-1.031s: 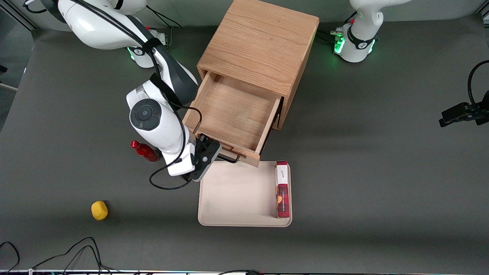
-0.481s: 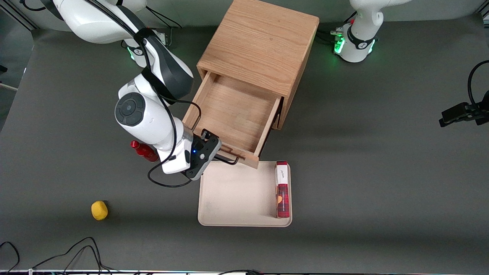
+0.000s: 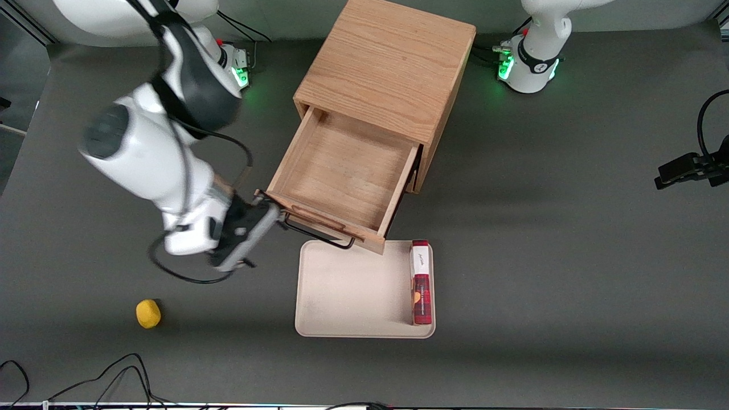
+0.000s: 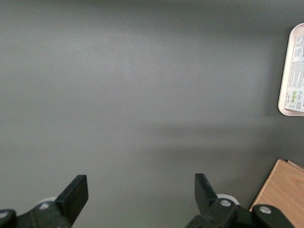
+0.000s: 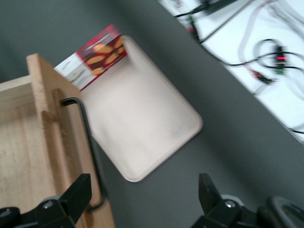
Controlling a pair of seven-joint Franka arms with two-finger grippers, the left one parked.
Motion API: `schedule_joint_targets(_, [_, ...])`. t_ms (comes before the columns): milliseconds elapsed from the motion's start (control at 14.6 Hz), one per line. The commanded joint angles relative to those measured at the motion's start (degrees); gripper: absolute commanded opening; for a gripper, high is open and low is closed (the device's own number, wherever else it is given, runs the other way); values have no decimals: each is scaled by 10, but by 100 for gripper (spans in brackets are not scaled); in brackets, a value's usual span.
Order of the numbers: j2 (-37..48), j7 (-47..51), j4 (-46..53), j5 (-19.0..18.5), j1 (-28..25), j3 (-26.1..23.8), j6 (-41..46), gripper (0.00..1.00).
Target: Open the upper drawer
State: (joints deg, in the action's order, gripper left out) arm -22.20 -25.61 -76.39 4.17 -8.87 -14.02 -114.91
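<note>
Nearest the front camera, low in the frame, a yellow object (image 3: pixel 148 314) sits alone on the dark table (image 3: pixel 569 256). Higher up, at lower centre, lies a beige tray (image 3: pixel 353 290) with a red box (image 3: pixel 421 283) along one edge.

The tray's upper edge sits just under the front of the upper drawer (image 3: pixel 342 171), which stands pulled well out of the wooden cabinet (image 3: pixel 387 68) at upper centre, its plain wooden floor bare and its black bar handle (image 3: pixel 319 234) free. In the right wrist view the handle (image 5: pixel 88 137) runs along the drawer front (image 5: pixel 42 118), with no finger on it.

The gripper (image 3: pixel 272 213) hangs at the handle's end toward the working arm's side of the table, just beside the drawer corner, in the left-centre of the frame. Its fingers (image 5: pixel 76 194) are spread wide and hold nothing.

The opening itself looks finished, so the step in hand is probably the retreat. Done well, that means keeping the fingers spread and drawing the hand away from the corner, so that no finger catches the bar's bent end or nudges the drawer back in. The arm should also rise enough to clear the tray.
</note>
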Motion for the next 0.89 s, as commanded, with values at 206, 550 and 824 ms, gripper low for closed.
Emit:
schedule_joint_targets(206, [99, 79, -34, 39, 45, 36, 96, 100])
schedule_joint_targets(550, [185, 239, -95, 31, 92, 72, 205, 100])
schedule_joint_targets(824, [226, 291, -142, -43, 99, 73, 239, 100])
